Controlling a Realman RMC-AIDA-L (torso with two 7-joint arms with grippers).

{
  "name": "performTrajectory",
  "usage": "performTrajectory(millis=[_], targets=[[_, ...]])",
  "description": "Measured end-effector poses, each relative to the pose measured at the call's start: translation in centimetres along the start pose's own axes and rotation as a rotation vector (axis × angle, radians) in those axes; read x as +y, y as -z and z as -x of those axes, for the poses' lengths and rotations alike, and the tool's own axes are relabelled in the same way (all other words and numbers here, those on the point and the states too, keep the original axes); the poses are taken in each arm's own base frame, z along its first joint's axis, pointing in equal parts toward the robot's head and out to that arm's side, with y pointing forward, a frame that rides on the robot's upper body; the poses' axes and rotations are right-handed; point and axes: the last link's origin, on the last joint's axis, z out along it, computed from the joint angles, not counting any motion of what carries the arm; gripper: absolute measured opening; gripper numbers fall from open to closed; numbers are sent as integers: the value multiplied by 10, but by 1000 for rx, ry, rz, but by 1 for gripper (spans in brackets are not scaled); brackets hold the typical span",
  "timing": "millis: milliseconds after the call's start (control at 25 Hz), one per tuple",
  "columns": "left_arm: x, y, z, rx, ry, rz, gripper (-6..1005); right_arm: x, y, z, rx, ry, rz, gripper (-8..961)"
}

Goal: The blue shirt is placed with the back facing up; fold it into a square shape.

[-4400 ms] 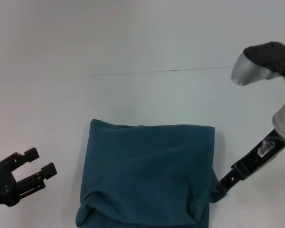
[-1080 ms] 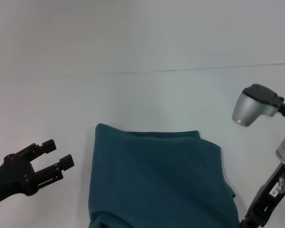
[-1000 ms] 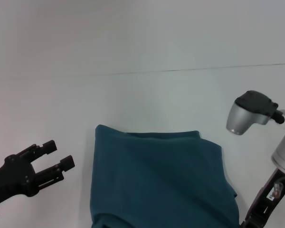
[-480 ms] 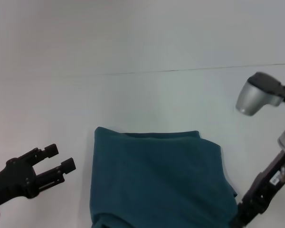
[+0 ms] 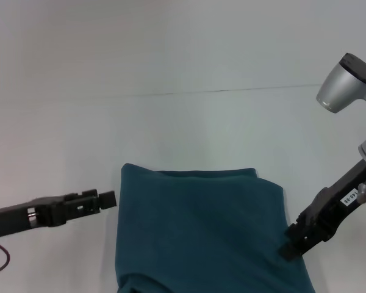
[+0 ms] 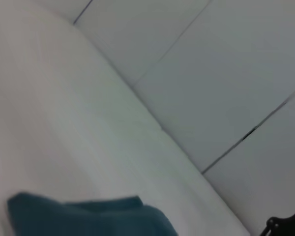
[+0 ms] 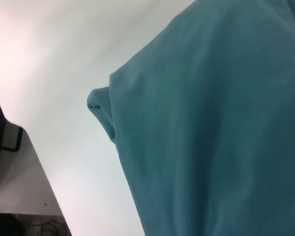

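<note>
The blue shirt (image 5: 204,232), soft matte cotton already folded into a rough rectangle on the smooth white desk (image 5: 189,122), lies between both arms. The left end effector (image 5: 104,199) looks pinched together just beside its edge; the right end effector (image 5: 291,247) touches the opposite edge, grip state unclear. A snag there could drag the layers open.

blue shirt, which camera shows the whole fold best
The head view: the dark teal-blue cotton shirt shows nearly whole, as a folded block. The right wrist view shows only one edge close up; the left wrist view only a corner.
</note>
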Motion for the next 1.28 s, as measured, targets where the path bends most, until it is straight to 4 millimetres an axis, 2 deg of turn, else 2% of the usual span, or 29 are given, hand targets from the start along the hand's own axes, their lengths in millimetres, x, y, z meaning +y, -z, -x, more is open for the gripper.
performTrajectory(millis=[80, 280, 520, 560, 720, 760, 840, 1160, 1280], targets=[[5, -4, -9, -66, 62, -11, 770, 0, 0, 0, -3, 26, 4, 639], [20, -11, -23, -251, 170, -27, 766, 2, 3, -2, -4, 85, 21, 447], [33, -9, -37, -272, 184, -10, 579, -2, 13, -1, -27, 119, -24, 175], [35, -11, -37, -281, 184, -16, 529, -3, 13, 0, -32, 120, -32, 153], [47, -27, -32, -387, 155, -49, 331, -5, 17, 2, -45, 137, -66, 65], [54, -38, -27, -466, 98, -75, 310, -5, 18, 3, -47, 141, -71, 43], [57, -43, -24, -497, 70, -87, 269, -5, 19, 5, -48, 149, -77, -1], [68, -76, -16, -549, -135, -160, 102, -2, 16, 10, -37, 167, -76, -1], [69, -87, -11, -570, -184, -179, 81, -2, 14, 10, -37, 168, -74, -1]])
